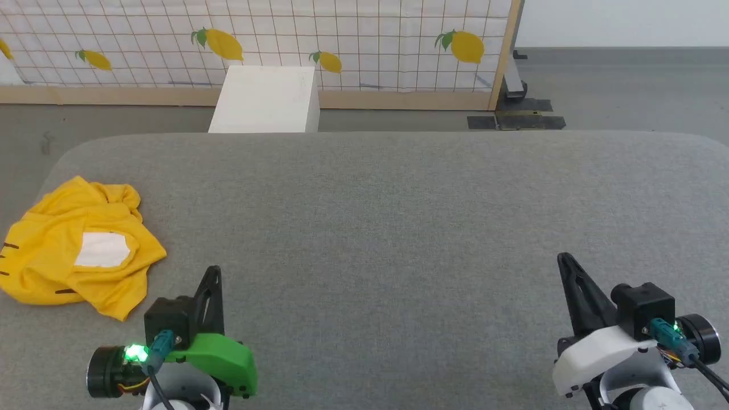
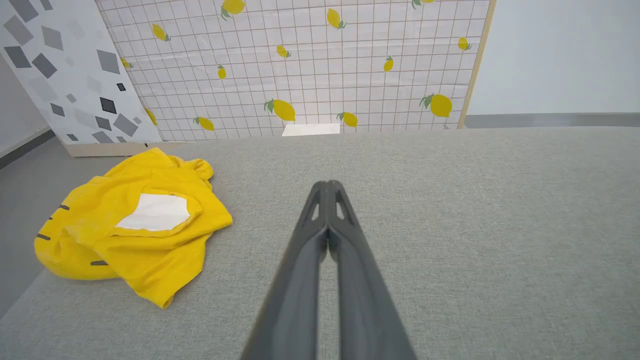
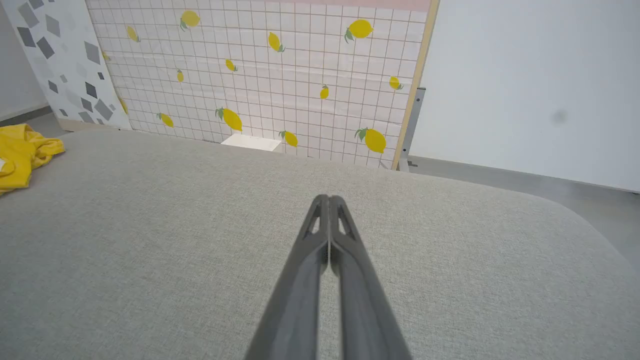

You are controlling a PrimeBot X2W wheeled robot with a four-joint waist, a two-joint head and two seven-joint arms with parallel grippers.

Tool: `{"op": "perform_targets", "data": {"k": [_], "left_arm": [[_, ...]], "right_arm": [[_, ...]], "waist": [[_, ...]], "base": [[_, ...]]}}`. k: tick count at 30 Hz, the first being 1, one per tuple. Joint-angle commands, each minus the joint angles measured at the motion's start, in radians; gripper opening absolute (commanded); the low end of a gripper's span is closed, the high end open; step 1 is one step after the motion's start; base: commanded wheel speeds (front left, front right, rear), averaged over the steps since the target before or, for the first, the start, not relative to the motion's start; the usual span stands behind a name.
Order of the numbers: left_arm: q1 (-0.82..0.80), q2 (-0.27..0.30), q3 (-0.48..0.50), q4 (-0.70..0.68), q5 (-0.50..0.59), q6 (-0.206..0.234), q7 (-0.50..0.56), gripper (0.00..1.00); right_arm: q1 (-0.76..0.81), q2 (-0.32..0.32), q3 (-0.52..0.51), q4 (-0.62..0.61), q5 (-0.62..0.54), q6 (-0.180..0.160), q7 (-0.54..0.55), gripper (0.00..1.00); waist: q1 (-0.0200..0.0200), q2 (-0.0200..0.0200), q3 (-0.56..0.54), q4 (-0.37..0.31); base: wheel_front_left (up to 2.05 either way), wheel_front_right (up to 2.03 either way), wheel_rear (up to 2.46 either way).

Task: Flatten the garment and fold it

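The garment (image 1: 68, 245) is a bright yellow T-shirt, crumpled in a heap at the left edge of the grey padded table (image 1: 398, 216), with a white patch facing up and thin dark stripes at its left side. In the left wrist view the garment (image 2: 135, 225) lies left of the fingers. My left gripper (image 1: 213, 273) is shut and empty, just right of and nearer than the heap; its tips (image 2: 327, 186) touch. My right gripper (image 1: 564, 259) is shut and empty at the lower right, far from the shirt. An edge of the garment (image 3: 20, 155) shows at far left in the right wrist view, beyond my right gripper (image 3: 329, 199).
Behind the table stands a white box (image 1: 265, 99) on the floor, and a lemon-print grid panel (image 1: 342, 40) with a wooden frame. A grey-patterned panel (image 2: 60, 70) stands at the far left. The table's left edge (image 1: 34, 193) runs close beside the shirt.
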Motion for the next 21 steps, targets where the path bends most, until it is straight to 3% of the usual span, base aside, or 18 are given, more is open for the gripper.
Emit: {"op": "perform_targets", "data": {"k": [1, 21], "left_arm": [[-0.017, -0.005, 0.004, 0.004, 0.01, -0.001, 0.001, 0.0], [-0.017, -0.005, 0.004, 0.004, 0.01, -0.001, 0.001, 0.0]], "right_arm": [[-0.018, 0.002, 0.001, 0.002, -0.004, -0.002, 0.0, 0.0], [-0.018, 0.002, 0.001, 0.002, -0.004, -0.002, 0.0, 0.0]], "waist": [[0.0, 0.0, 0.0, 0.0], [0.0, 0.0, 0.0, 0.0]], "base": [[0.0, 0.0, 0.0], [0.0, 0.0, 0.0]]}}
